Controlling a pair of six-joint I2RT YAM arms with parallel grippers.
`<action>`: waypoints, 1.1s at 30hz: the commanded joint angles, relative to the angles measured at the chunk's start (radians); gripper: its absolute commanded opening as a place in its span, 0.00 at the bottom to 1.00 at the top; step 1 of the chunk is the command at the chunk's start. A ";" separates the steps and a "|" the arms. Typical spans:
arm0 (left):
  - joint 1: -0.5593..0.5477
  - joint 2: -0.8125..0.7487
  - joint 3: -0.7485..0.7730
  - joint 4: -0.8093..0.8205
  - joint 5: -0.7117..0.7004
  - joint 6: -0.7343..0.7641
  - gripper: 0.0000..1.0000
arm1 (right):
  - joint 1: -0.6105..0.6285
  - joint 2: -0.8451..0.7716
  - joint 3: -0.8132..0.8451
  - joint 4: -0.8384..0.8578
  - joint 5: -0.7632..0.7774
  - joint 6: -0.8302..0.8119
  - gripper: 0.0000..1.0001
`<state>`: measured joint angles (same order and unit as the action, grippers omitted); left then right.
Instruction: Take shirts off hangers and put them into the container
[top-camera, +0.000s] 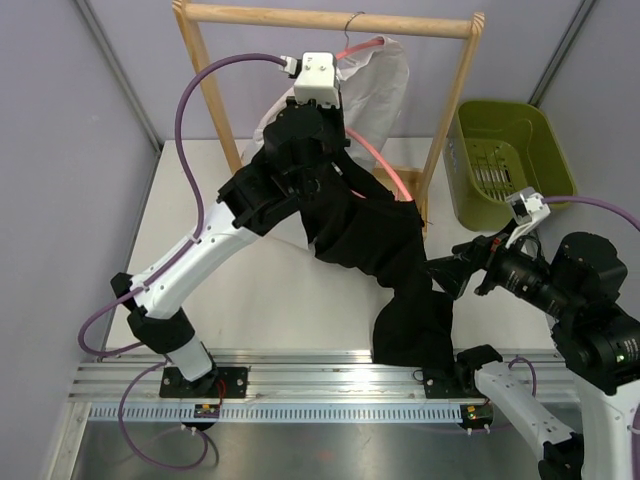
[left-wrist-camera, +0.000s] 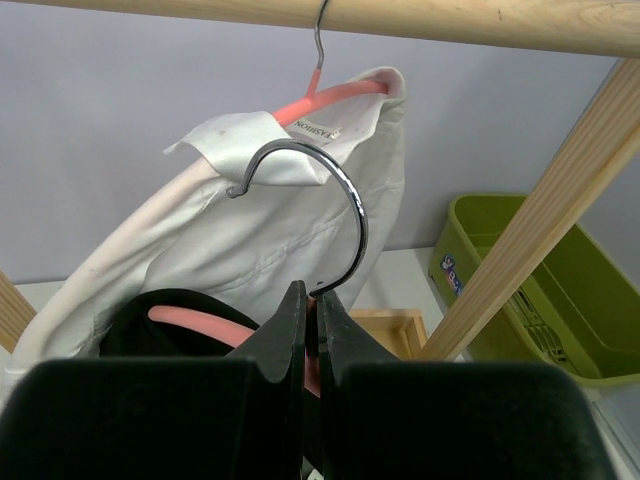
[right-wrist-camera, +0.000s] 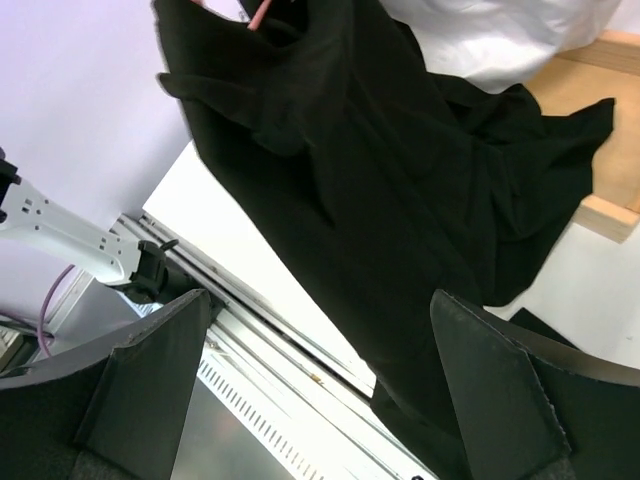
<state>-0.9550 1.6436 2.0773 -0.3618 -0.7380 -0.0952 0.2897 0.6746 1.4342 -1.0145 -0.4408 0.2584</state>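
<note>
Left wrist view has the left fingers (left-wrist-camera: 285, 335) pressed together on the neck of the black shirt's hanger (left-wrist-camera: 200, 325), right where its pink body meets the silver hook (left-wrist-camera: 345, 200). The hook curls up free in the air below the wooden rack rail (left-wrist-camera: 450, 25) and rests on nothing. The black shirt (left-wrist-camera: 140, 315) is on this hanger, bunched around the pink arm just left of the fingers. Behind the hook hangs the white shirt (left-wrist-camera: 250, 250), on the white shirt's hanger (left-wrist-camera: 335, 93), whose own hook is over the rail. From the top external view, the held hanger slopes down to the right at the far middle of the table (top-camera: 250, 290). The black shirt drapes from it toward the near side, and its lower end reaches the near edge of the table beside the right arm's base. The container (top-camera: 500, 106) stands at the far right, outside the rack's right post and well apart from both shirts; no fabric shows inside it. The right fingers (right-wrist-camera: 150, 370) are spread wide and grip nothing. They are high above the table on the right, just right of the black shirt's lower half and pointing left at it. In the right wrist view the dark cloth hangs across the gap ahead of them, but whether either finger touches it cannot be told. The white shirt shows at the top of that view, with the rack's wooden base (right-wrist-camera: 605, 130) at the right edge.
</note>
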 joint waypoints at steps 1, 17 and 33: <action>-0.013 0.019 0.093 0.078 -0.005 -0.006 0.00 | -0.001 0.029 -0.021 0.093 -0.058 0.002 0.99; -0.042 0.041 0.182 -0.008 0.068 -0.078 0.00 | 0.000 0.056 -0.078 0.129 -0.064 -0.064 0.69; 0.030 0.009 0.173 0.098 -0.043 0.052 0.00 | -0.001 -0.099 0.063 -0.099 -0.039 -0.102 0.00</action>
<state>-0.9802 1.7004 2.1990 -0.3740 -0.7174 -0.0990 0.2897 0.6075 1.4330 -1.0176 -0.4885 0.1753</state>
